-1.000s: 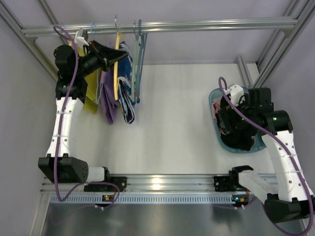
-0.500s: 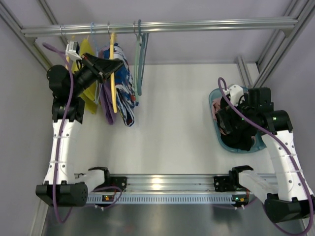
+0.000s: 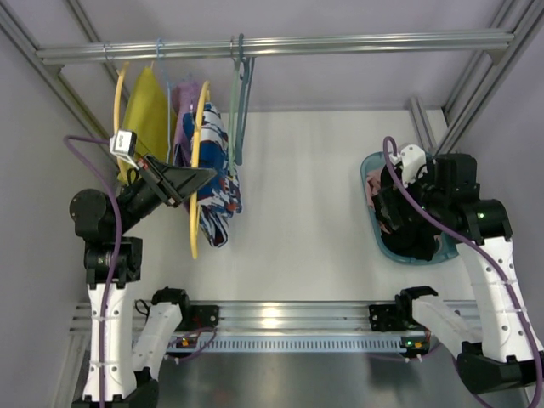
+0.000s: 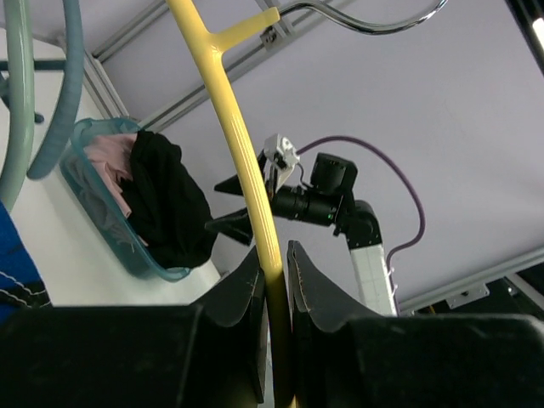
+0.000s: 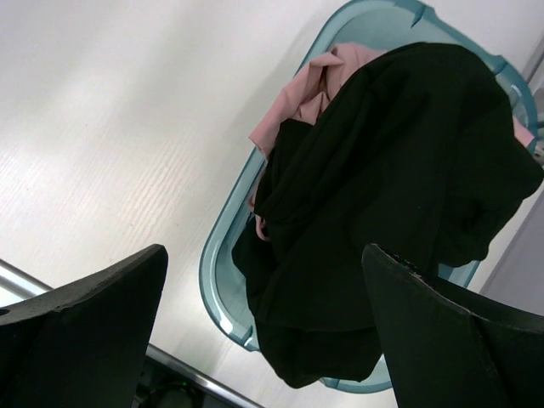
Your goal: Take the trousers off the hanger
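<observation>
overhead view of a two-arm robot at a white table, with a metal clothes rail (image 3: 340,42) across the far side. the left pincer (image 3: 202,175) is clamped tight on a thin yellow plastic hanger (image 4: 246,157), gripping its bar about midway along. the hanger's long axis runs from the rail toward the near edge, slightly tilted. soft trousers (image 3: 223,180), printed in blue, white, red and black, hang on it and bunch along its right side. that puts them across the bar from the left pincer, facing the right arm. just to the left hang a plain purple garment (image 3: 183,127) and a mustard-yellow garment (image 3: 146,110). just to the right is a teal-grey hanger (image 4: 15,102).

the right pincer (image 5: 263,255) stands wide apart and holds nothing. it hovers over a teal plastic basket (image 5: 211,280) of black and pink clothes, well apart from the trousers. the left arm is by far the nearer, but it is busy holding the hanger. pulling the cloth off likely falls to the right arm, which would have to cross the table.

in the left wrist view the small silver hook (image 4: 382,31) shows against bare wall with nothing through it, so it seems to be off the rail. the overhead view is too small to confirm this. how the trousers loop over the hanger is hidden, and the wrist view catches only a blue sliver at its edge.
</observation>
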Controlling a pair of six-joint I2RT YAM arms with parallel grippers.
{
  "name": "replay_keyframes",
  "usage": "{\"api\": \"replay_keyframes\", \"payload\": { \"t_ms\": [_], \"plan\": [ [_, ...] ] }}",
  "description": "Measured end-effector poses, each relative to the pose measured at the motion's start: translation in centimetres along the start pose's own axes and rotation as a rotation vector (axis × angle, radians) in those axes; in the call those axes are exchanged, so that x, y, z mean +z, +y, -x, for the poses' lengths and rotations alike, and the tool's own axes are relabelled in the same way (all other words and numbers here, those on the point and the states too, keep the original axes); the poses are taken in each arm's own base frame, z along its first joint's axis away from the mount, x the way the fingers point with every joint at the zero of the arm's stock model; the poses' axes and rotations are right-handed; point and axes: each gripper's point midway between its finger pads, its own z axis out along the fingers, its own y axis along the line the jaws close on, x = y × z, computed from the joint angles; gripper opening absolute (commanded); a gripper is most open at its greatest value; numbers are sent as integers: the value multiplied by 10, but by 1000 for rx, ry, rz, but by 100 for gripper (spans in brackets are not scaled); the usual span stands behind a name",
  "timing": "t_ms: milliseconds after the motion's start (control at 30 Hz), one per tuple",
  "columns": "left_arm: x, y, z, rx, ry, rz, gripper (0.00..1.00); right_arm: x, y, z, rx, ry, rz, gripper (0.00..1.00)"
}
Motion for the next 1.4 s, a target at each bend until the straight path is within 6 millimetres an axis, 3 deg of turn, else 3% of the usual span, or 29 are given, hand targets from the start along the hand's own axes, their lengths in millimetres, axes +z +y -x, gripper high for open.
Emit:
{"api": "replay_keyframes", "payload": {
  "t_ms": [367, 667, 867, 1000, 1167, 1400],
  "plan": [
    [-47, 2, -67, 32, 94, 62, 0, 7, -1, 7, -2, -9, 17, 99],
    [-67, 4, -107, 5, 258, 16, 0, 2, 7, 13, -9, -51, 53, 99],
    [-85, -7, -133, 1, 362, -37, 0, -1, 11, 15, -12, -70, 67, 99],
    [-93, -8, -145, -6, 422, -64, 0, -2, 13, 17, -11, -77, 78, 99],
    [-97, 8, -155, -67, 503, -72, 0, -4, 14, 21, -14, -94, 85, 100],
    [-91, 18, -149, -75, 545, -79, 0, -4, 18, 24, -7, -107, 107, 99]
  ]
}}
